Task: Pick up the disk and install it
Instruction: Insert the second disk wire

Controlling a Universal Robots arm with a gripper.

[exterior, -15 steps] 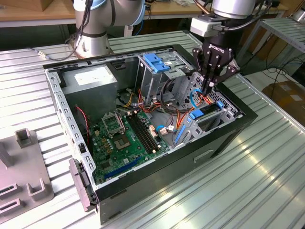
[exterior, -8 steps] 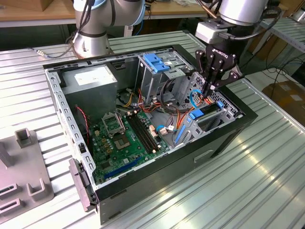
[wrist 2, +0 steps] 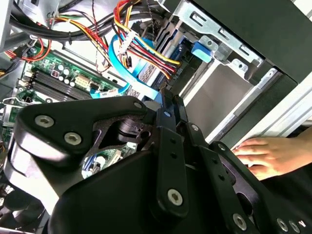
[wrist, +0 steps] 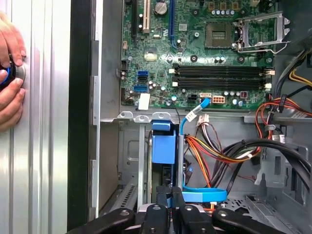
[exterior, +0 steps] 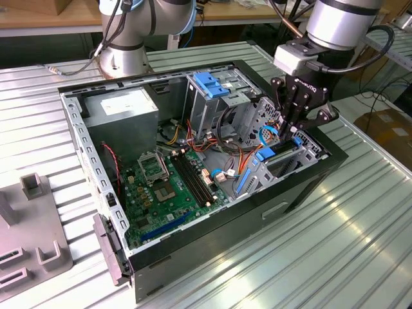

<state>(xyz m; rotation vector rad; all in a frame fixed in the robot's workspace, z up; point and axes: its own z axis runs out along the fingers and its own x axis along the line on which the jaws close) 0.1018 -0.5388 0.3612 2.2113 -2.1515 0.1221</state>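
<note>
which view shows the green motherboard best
The first wrist view: the green motherboard faces the camera nearly flat, with socket and memory slots plain. The exterior view shows it at a slant inside the case; the second wrist view catches one corner behind cables.

Disk (wrist: pixel 163 148) – blue-framed, standing on edge, apparently seated in the case's lower drive bay, mostly hidden

One computer case (exterior: pixel 193 244) lies open on the table, holding one green circuit board (exterior: pixel 164 187). One gripper (exterior: pixel 293 125) hangs over it. Several grey holders (exterior: pixel 32 183) stand beside the case.
</note>
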